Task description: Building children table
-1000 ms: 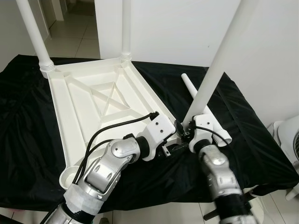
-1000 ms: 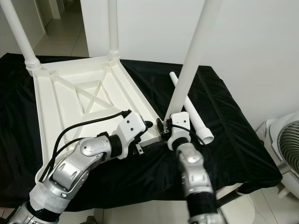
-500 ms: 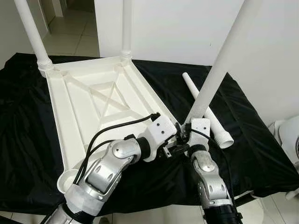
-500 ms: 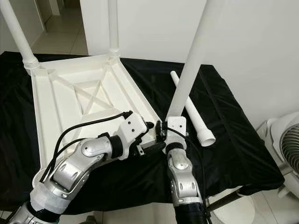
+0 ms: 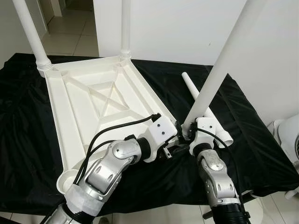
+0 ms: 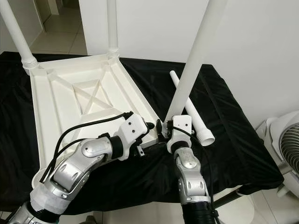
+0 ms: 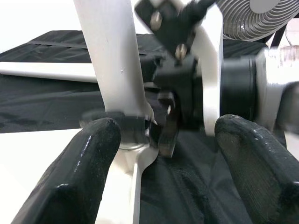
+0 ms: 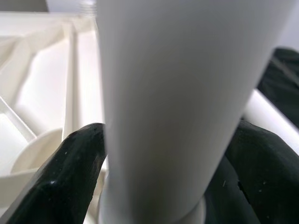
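While the upturned white tabletop (image 5: 98, 107) lies on the black cloth (image 5: 23, 140) over the counter, two legs stand fitted in its far corners: one at the far left (image 5: 32, 37), one further right (image 5: 125, 28). At the near left corner an empty socket (image 5: 67, 179) shows. The left end effector (image 5: 174, 150) reaches to the tabletop's near right corner, its fingers (image 7: 79, 172) spread wide and released, gripping nothing, either side of the base of a third leg (image 5: 219, 70). That leg rises tilted from the corner. The right end effector (image 5: 187, 135) is clenched around its lower end, fingers (image 8: 70, 177) pressed on both sides. Just right, a loose fourth leg (image 5: 205, 109) lies flat on the cloth. A fan (image 6: 285, 144) stands at the far right.
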Motion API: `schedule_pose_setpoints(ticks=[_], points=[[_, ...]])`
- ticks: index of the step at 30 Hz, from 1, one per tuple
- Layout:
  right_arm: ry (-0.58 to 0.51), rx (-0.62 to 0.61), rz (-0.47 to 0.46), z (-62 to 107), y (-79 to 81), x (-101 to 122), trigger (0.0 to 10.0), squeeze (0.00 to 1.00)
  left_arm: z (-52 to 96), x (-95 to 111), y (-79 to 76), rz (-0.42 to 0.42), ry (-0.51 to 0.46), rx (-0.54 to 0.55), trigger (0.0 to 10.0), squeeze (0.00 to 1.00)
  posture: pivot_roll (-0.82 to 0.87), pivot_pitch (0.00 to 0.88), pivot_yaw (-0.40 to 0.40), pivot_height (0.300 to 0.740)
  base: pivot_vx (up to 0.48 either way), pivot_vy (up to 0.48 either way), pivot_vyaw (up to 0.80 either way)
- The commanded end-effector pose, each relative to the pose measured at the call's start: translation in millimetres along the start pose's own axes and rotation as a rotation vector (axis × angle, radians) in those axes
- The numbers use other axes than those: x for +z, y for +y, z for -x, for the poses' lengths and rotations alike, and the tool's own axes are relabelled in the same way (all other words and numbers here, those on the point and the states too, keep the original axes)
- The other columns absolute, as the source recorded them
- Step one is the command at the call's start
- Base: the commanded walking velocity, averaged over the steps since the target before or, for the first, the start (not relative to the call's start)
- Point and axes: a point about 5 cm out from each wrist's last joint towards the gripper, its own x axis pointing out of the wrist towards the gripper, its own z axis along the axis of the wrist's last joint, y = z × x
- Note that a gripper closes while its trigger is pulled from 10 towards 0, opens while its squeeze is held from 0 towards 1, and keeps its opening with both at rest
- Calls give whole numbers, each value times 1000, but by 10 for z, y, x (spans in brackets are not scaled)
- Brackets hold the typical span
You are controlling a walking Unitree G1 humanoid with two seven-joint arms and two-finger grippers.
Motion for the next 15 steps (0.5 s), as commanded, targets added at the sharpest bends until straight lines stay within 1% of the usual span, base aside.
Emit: schedule_pose_setpoints(ticks=[1, 2, 3, 4, 5, 6, 7, 9, 10, 11, 14, 15], points=[[-25, 64, 1, -18, -16, 41, 10000, 0, -7, 4, -63, -11, -5, -44, 10000, 0, 83, 0, -83, 740, 0, 0, 0], [-32, 112, 3, -25, -28, 54, 10000, 0, -4, 3, -63, -12, -4, -45, 10000, 0, 83, 0, -79, 740, 0, 0, 0], [-32, 112, 3, -25, -28, 54, 10000, 0, -4, 3, -63, -12, -4, -45, 10000, 0, 83, 0, -79, 740, 0, 0, 0], [-39, 155, 11, -30, -31, 65, 10000, 0, -3, 3, -63, -12, -4, -46, 10000, 0, 82, 0, -77, 740, 0, 0, 0], [-39, 155, 11, -30, -31, 65, 10000, 0, -3, 3, -63, -12, -4, -46, 10000, 0, 82, 0, -77, 740, 0, 0, 0], [-49, 204, 23, -41, -47, 74, 10000, 0, -2, 3, -64, -13, -3, -48, 10000, 0, 83, 0, -74, 740, 0, 0, 0], [-49, 204, 23, -41, -47, 74, 10000, 0, -2, 3, -64, -13, -3, -48, 10000, 0, 83, 0, -74, 740, 0, 0, 0], [-49, 306, 51, -77, -91, 78, 10000, 0, -2, 6, -64, -15, -2, -53, 10000, 0, 81, 0, -73, 740, 0, 0, 0], [-49, 306, 51, -77, -91, 78, 10000, 0, -2, 6, -64, -15, -2, -53, 10000, 0, 81, 0, -73, 740, 0, 0, 0], [-40, 365, 62, -91, -107, 61, 10000, 0, -2, 9, -61, -15, -1, -54, 10000, 0, 83, 0, -70, 740, 0, 0, 0], [-33, 401, 68, -98, -116, 48, 10000, 0, -2, 11, -58, -16, -1, -54, 10000, 0, 83, 0, -70, 740, 0, 0, 0], [-24, 430, 79, -107, -127, 24, 4824, 0, -3, 13, -56, -16, -1, -54, 10000, 0, 86, 0, -70, 740, 0, 0, 0]])
